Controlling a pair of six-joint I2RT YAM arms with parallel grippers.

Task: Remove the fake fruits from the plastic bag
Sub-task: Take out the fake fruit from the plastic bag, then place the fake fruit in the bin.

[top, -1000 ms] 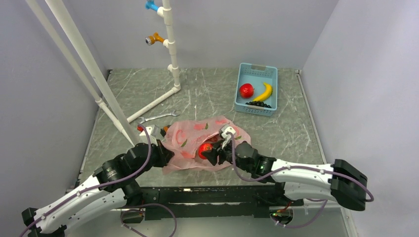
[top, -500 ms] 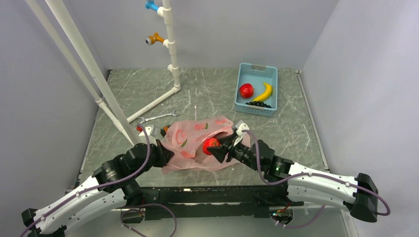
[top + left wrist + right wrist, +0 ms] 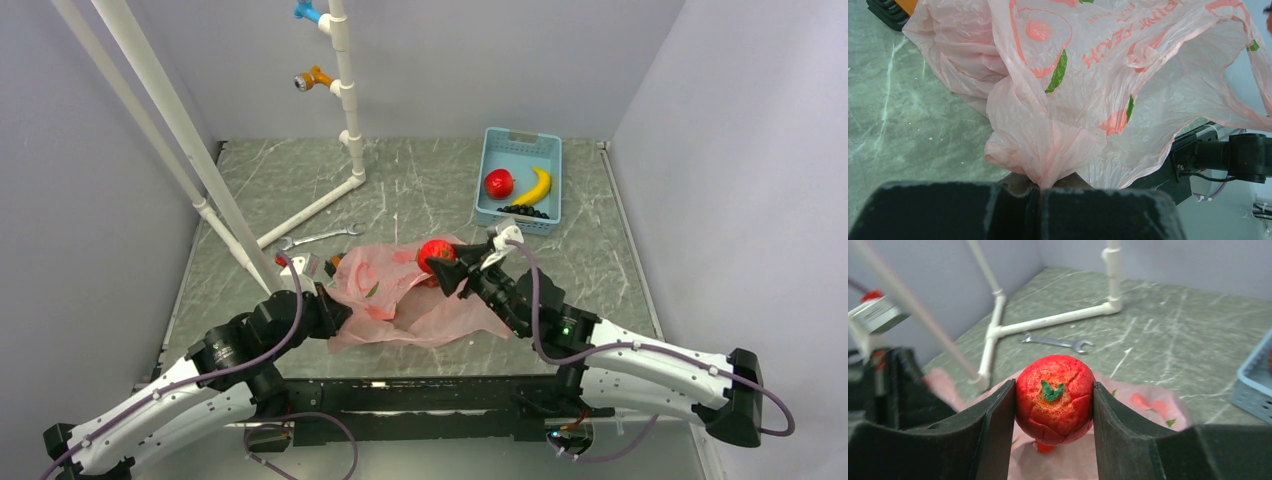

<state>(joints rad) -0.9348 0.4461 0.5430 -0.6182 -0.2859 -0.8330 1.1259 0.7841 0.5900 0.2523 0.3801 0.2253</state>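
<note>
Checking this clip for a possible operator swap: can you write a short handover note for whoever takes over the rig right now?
Left gripper: shut on a bunched fold of the plastic bag, holding it in place.
Right gripper: shut on a red fake fruit, held above the bag, fingers on both sides of it.
Done: one red fruit lies in the blue basket, with the banana and black grapes.
Left: set the held fruit down, probably in the basket, then check the bag; what it holds does not show clearly.
</note>
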